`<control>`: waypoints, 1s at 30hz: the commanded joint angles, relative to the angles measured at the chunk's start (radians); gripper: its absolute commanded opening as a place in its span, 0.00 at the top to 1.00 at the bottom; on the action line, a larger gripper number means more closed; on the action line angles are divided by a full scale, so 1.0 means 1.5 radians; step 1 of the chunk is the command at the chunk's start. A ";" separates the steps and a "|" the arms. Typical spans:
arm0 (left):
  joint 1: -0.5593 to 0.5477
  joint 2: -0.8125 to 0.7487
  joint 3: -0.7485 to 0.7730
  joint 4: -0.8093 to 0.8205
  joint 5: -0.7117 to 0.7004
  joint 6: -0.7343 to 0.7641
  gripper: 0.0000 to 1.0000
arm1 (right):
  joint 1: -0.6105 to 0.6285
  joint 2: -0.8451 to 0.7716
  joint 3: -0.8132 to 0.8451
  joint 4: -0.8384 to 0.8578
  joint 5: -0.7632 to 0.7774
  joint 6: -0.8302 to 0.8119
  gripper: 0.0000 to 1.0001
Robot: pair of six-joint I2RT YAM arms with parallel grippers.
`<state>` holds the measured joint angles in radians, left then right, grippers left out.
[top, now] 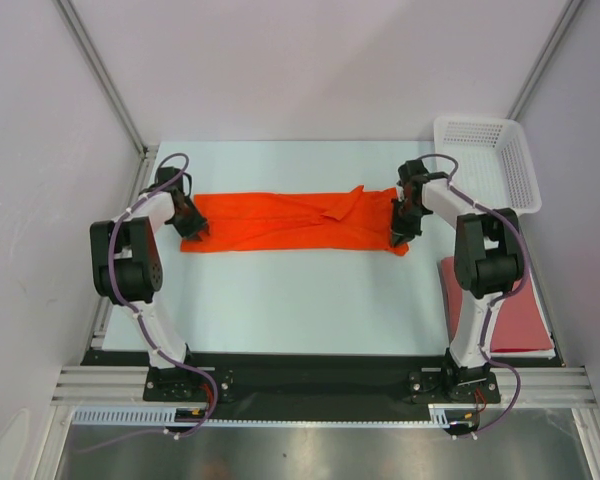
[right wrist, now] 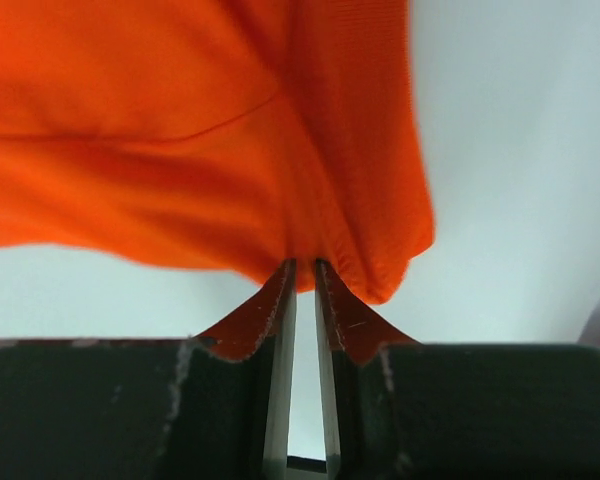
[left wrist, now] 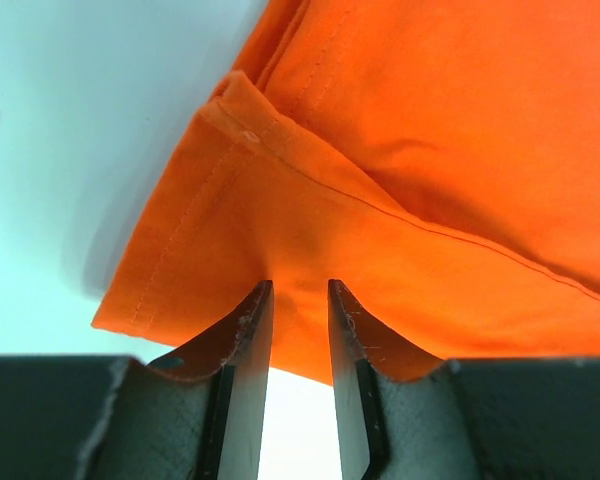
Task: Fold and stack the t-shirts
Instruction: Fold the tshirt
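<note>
The bright orange t-shirt (top: 290, 222) is folded into a long band across the middle of the table. My left gripper (top: 194, 232) is part open over its left end, near the front corner. In the left wrist view the hemmed cloth (left wrist: 430, 150) lies beneath the parted tips of the left gripper (left wrist: 300, 285). My right gripper (top: 400, 236) is shut on the right end. The right wrist view shows the right gripper (right wrist: 305, 262) with its jaws almost together, pinching a gathered corner of the cloth (right wrist: 160, 120). The brick-red t-shirt (top: 525, 315) lies flat at the right, partly under the right arm.
A white lattice basket (top: 490, 160) stands at the back right corner. Grey walls and metal posts close in the table at the back and on both sides. Both arm bases are bolted to the rail at the near edge.
</note>
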<state>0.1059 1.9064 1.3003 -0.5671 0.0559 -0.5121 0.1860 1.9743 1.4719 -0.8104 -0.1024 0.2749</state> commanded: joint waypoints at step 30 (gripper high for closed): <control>-0.143 -0.160 -0.028 0.030 0.098 -0.046 0.61 | -0.048 0.088 0.199 0.232 -0.163 0.221 0.41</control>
<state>-0.0341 1.6897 1.2564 -0.5564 0.1295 -0.5350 0.1154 2.0216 1.7138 -0.6014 -0.2699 0.4793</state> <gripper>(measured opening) 0.387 0.603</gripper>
